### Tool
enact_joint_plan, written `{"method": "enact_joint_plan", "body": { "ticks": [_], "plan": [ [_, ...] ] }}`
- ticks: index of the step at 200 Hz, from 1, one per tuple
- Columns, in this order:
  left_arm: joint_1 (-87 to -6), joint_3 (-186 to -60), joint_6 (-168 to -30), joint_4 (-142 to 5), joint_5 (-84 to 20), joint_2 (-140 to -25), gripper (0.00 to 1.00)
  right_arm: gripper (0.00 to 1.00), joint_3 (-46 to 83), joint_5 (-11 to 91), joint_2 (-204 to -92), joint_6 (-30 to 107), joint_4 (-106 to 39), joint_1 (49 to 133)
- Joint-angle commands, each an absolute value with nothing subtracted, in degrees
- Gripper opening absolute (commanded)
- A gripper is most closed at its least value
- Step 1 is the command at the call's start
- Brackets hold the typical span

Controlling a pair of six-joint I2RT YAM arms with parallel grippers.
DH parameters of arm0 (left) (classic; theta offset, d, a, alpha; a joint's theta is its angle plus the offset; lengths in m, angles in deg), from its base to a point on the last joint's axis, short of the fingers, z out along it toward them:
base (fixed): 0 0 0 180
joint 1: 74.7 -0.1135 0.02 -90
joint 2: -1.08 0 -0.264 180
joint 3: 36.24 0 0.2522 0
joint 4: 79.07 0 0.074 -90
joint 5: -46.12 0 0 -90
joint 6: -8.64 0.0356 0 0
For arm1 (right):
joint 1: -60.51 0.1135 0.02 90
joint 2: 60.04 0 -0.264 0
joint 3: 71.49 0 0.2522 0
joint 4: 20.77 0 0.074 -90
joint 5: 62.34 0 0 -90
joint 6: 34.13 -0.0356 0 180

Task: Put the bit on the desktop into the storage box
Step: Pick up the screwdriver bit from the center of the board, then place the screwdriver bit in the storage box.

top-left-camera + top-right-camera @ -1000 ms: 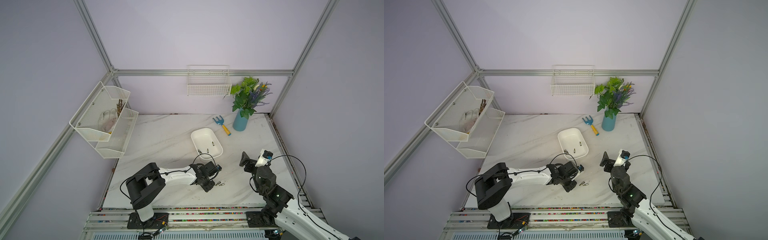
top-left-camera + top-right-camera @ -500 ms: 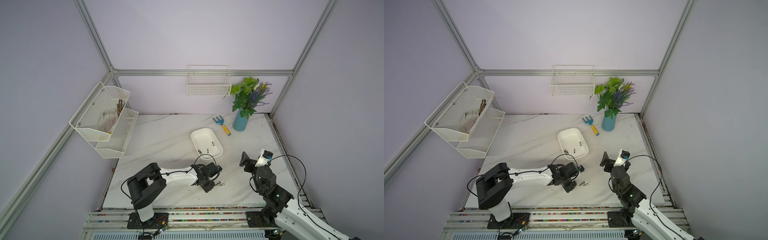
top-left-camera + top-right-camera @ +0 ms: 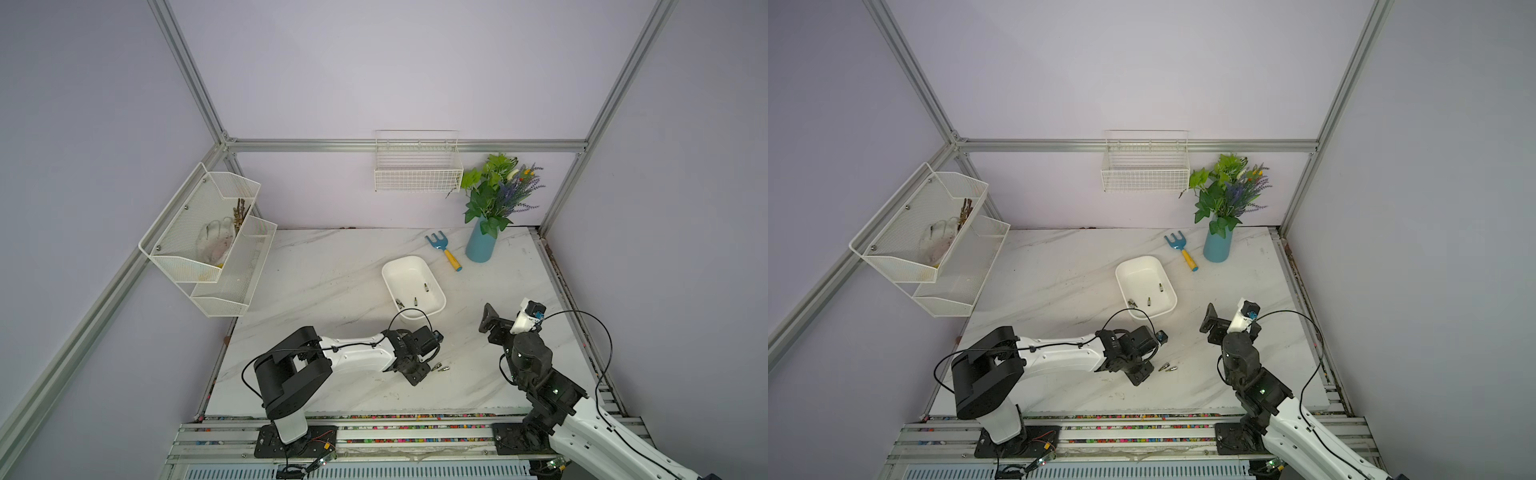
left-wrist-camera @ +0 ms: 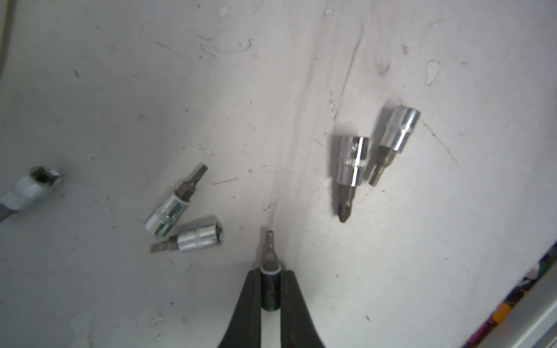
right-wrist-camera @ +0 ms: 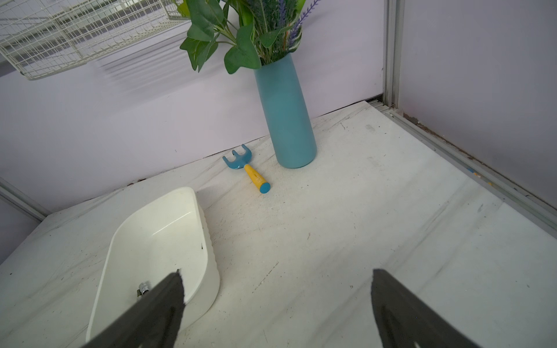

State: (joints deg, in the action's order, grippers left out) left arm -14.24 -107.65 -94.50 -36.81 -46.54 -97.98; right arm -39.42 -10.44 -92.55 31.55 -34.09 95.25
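1. now, at the front, the black left gripper is clamped on a small dark-collared steel driver bit, its long axis in line with the jaws, tip pointing away.
2. five chrome bits lie loose on the white marbled desktop.
3. beyond the left wrist sits the shallow white plastic storage box, with three more bits inside.
4. the right gripper hangs wide open and empty.

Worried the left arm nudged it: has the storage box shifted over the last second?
No. The storage box keeps its place relative to the blue vase in a top view.
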Motion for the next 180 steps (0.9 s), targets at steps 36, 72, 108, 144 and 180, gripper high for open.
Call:
{"method": "enact_joint_plan", "body": {
  "ticks": [36, 72, 108, 144, 180],
  "plan": [
    [-13.95, -109.92, -98.32, -32.93, -51.91, -90.54, 0.08, 1.0, -39.47, -11.35, -92.29, 31.96, -32.83, 95.03],
    [-15.84, -113.63, -97.42, -32.78, -55.68, -89.69, 0.08, 1.0, -39.44, -11.22, -92.47, 31.96, -32.85, 94.97],
    [-19.94, -119.4, -95.28, -34.99, -58.24, -91.08, 0.08, 1.0, -39.44, -11.02, -92.69, 31.96, -32.79, 94.98],
    [-25.24, -124.64, -93.84, -39.65, -56.94, -95.08, 0.08, 1.0, -39.36, -10.62, -93.0, 31.96, -32.77, 95.02],
    [-29.52, -130.0, -90.86, -42.91, -54.54, -102.22, 0.08, 1.0, -39.18, -9.48, -93.82, 32.05, -32.6, 95.03]
  ]
}}
